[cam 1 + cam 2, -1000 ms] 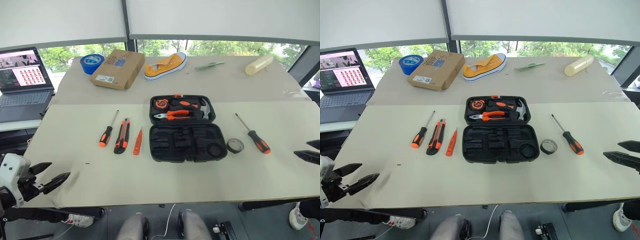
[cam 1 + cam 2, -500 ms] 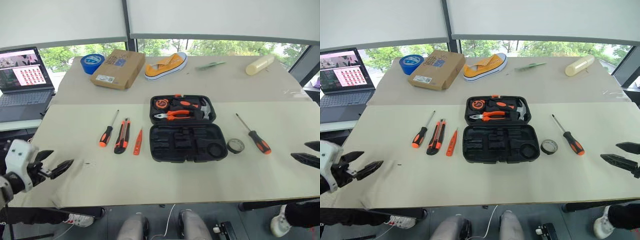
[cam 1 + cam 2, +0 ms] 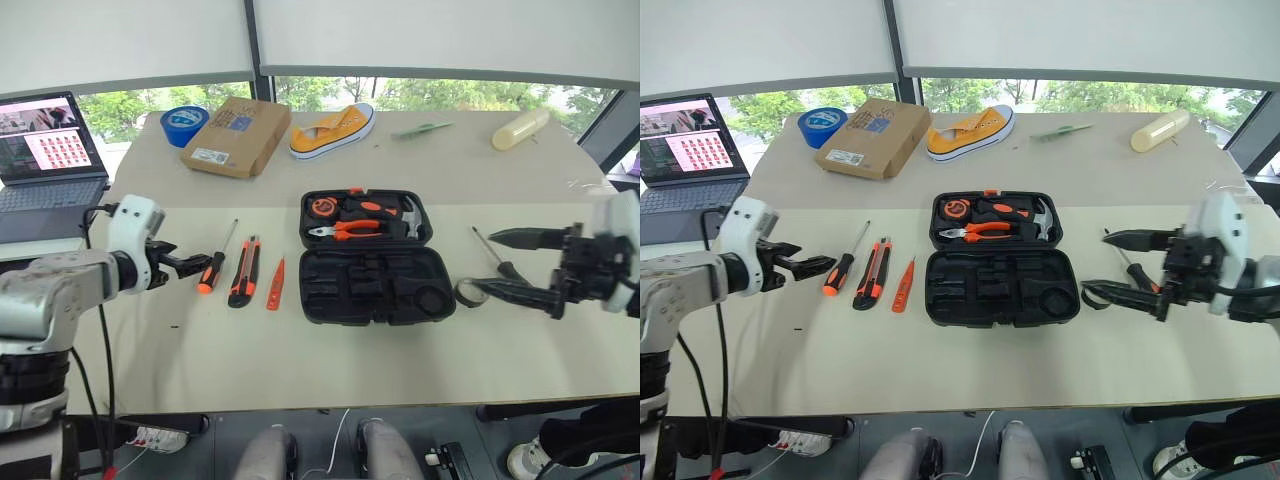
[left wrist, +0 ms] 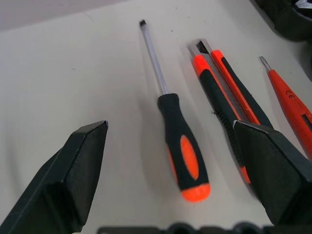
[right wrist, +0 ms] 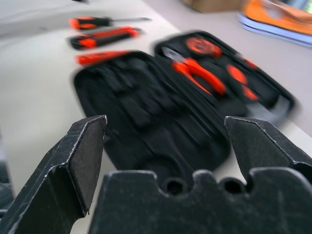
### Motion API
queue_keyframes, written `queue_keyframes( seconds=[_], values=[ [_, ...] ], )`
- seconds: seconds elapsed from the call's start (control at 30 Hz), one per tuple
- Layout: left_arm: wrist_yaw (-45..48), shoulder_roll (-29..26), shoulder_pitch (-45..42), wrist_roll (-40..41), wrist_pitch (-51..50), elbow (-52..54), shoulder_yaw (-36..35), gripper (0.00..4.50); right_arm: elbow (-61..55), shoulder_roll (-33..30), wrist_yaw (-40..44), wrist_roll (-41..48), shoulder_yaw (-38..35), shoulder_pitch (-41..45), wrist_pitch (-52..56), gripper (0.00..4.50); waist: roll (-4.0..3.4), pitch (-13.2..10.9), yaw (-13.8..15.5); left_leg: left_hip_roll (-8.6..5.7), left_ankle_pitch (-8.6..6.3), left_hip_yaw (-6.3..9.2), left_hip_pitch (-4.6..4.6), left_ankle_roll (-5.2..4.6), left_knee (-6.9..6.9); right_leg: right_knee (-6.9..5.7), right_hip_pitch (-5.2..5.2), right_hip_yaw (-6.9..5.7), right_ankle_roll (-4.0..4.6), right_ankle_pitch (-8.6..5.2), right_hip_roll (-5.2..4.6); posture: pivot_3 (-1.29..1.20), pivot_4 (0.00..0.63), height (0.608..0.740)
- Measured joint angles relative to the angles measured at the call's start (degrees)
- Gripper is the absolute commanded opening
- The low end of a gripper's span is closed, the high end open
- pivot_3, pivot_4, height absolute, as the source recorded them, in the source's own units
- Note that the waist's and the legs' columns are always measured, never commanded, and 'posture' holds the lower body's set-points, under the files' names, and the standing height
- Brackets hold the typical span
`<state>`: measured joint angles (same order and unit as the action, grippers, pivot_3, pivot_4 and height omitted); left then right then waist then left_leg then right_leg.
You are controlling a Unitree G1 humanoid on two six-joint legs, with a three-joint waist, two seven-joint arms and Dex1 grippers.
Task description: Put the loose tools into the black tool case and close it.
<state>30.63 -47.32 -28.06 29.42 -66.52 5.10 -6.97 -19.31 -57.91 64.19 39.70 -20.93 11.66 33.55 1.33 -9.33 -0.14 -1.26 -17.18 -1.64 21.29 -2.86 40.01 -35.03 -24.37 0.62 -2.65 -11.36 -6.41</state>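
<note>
One screwdriver (image 3: 508, 268) half-hidden (right gripper (image 3: 512, 264)).

tool case (image 3: 375, 283): black | utility knife (image 3: 244, 270): orange-black | tester screwdriver (image 3: 275, 283): orange

A: Where is the table (image 3: 330, 370) sitting relative to the windows (image 3: 420, 94)?

B: The pale beige table is standing directly in front of the windows, which are running along the far wall. White roller blinds (image 3: 440, 40) are hanging above the table, covering the upper glass.

A: What is showing below the blinds?

B: Green trees are showing through the glass, and daylight is falling evenly across the table. Dark floor (image 3: 460, 440) is showing under the table's near edge.
</note>
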Motion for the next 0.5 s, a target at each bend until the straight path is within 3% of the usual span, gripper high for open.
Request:
queue_keyframes(
  seconds=[0.23,0.33,0.5],
  values=[
    [-1.02,1.57,-3.24,-6.86,2.53,-6.50,8.55,4.42,-4.41,3.58,-5.55,1.37,5.15,5.49,2.14,4.50,0.04,-0.03,0.35,-0.04,0.04,0.03,0.09,0.05,0.02,0.02,-0.05,-0.01,-0.01,0.00,-0.04,0.00,0.150,0.735],
    [-1.07,2.17,-3.64,-8.90,5.00,-8.29,9.52,3.75,-5.10,3.61,-5.93,1.41,6.05,5.52,2.16,4.50,0.04,-0.02,0.71,-0.05,-0.03,0.04,0.06,-0.06,0.05,0.04,-0.01,-0.01,-0.01,0.00,-0.05,0.00,0.150,0.735],
    [-0.81,2.82,-3.60,-9.89,7.33,-9.78,9.51,1.90,-5.08,3.60,-6.97,0.78,6.57,5.30,2.12,4.50,0.03,-0.02,0.75,-0.03,-0.04,0.05,-0.03,-0.09,0.05,0.00,-0.01,0.00,0.00,0.00,-0.03,0.00,0.150,0.735]
  ],
)
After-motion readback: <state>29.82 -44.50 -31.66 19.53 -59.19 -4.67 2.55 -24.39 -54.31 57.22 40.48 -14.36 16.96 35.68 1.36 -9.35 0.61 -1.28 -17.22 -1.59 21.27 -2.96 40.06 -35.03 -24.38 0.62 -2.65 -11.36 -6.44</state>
